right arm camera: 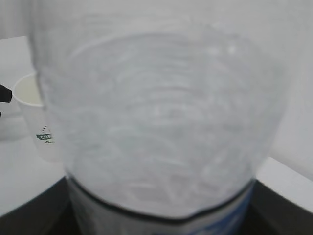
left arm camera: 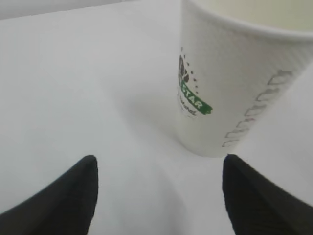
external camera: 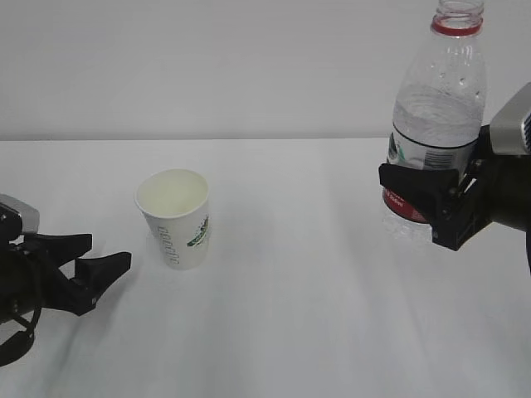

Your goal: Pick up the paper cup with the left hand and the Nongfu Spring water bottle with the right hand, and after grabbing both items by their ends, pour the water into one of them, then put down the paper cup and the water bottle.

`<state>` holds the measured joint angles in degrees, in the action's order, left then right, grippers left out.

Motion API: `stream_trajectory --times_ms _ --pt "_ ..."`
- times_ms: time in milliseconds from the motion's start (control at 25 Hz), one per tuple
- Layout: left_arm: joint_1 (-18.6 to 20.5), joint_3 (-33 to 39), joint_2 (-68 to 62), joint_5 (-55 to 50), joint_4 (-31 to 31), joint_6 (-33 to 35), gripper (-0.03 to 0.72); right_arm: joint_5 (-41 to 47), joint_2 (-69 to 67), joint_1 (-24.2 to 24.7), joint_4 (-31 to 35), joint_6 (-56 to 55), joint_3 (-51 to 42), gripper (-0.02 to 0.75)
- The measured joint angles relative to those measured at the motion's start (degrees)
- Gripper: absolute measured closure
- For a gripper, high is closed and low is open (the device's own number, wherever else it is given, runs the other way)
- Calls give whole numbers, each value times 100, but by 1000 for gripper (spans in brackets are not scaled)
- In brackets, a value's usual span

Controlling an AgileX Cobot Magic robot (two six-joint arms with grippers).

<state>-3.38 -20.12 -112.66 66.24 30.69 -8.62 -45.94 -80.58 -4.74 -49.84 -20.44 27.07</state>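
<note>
Paper cup [external camera: 176,217]: one, upright on white table [external camera: 299,315], empty, logo facing front. Nongfu Spring water bottle [external camera: 435,116]: one, uncapped, lifted off table at 3 o'clock of cup, upright, water [external camera: 436,124] partly filling it. Right hand [external camera: 431,203] clamps bottle at label, jaws either side. Left hand [external camera: 98,269] sits at 8 o'clock of cup, jaws spread wide, holding nothing, near cup but apart. Left wrist view: cup [left arm camera: 234,78] ahead, off toward right fingertip [left arm camera: 244,191].

Water bottle [right arm camera: 161,122] fills view, blurred; paper cup [right arm camera: 34,117] behind, left.
</note>
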Motion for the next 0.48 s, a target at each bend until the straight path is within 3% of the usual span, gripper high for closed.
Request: stream_trajectory --times_ms 200,480 --pt "511 -177 20 0 1093 -389 108 -22 0 0 0 0 0 251" --pt "1031 -1108 23 -573 2913 -1016 109 -28 0 0 0 0 0 251"
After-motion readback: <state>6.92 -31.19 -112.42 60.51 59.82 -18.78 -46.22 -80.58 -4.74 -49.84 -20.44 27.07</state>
